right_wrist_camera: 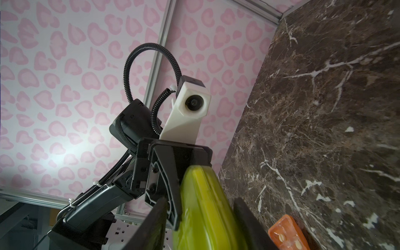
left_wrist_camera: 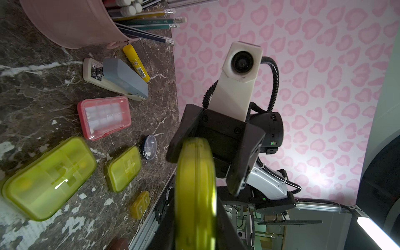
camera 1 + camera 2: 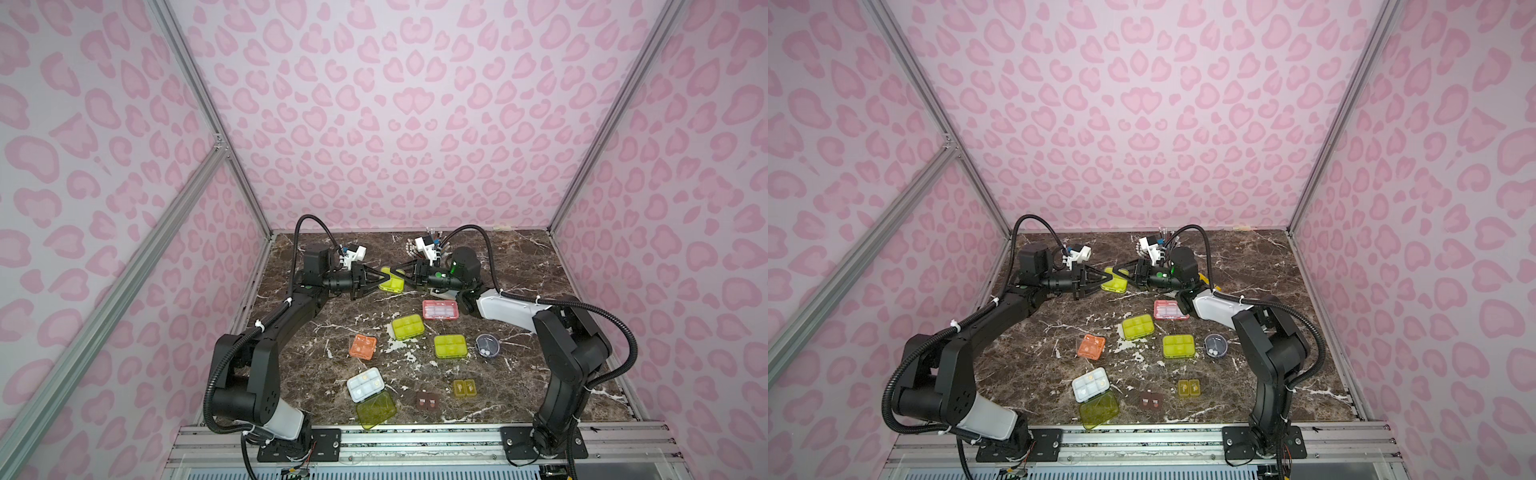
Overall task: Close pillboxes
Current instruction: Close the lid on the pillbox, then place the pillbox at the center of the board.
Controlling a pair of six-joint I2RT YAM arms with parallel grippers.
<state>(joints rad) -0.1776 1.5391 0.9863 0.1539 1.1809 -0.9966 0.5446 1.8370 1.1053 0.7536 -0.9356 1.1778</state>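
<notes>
At the back centre, a yellow-green pillbox (image 3: 392, 280) (image 3: 1116, 281) lies level between both grippers. My left gripper (image 3: 384, 279) (image 2: 194, 216) comes from the left and is shut on it, pinching lid and tray together; I see it edge-on (image 2: 195, 184). My right gripper (image 3: 398, 276) (image 1: 201, 207) reaches in from the right with its jaws open around the same pillbox (image 1: 205, 205), a gap on each side. Nearer me, a white pillbox tray (image 3: 365, 384) lies with its lid (image 3: 376, 409) flung open. Pink (image 3: 440, 309), orange (image 3: 363, 345), round dark-blue (image 3: 487, 345), olive (image 3: 464, 388), brown (image 3: 428, 400) and two yellow-green pillboxes (image 3: 408, 327) (image 3: 450, 346) look shut.
A grey-blue stapler (image 2: 116, 79) and a yellow glue stick (image 2: 136, 62) lie near a pink bucket (image 2: 71, 21) of pencils at the back, partly under my right arm in both top views. Walls close in the marble table (image 3: 561, 270) on three sides.
</notes>
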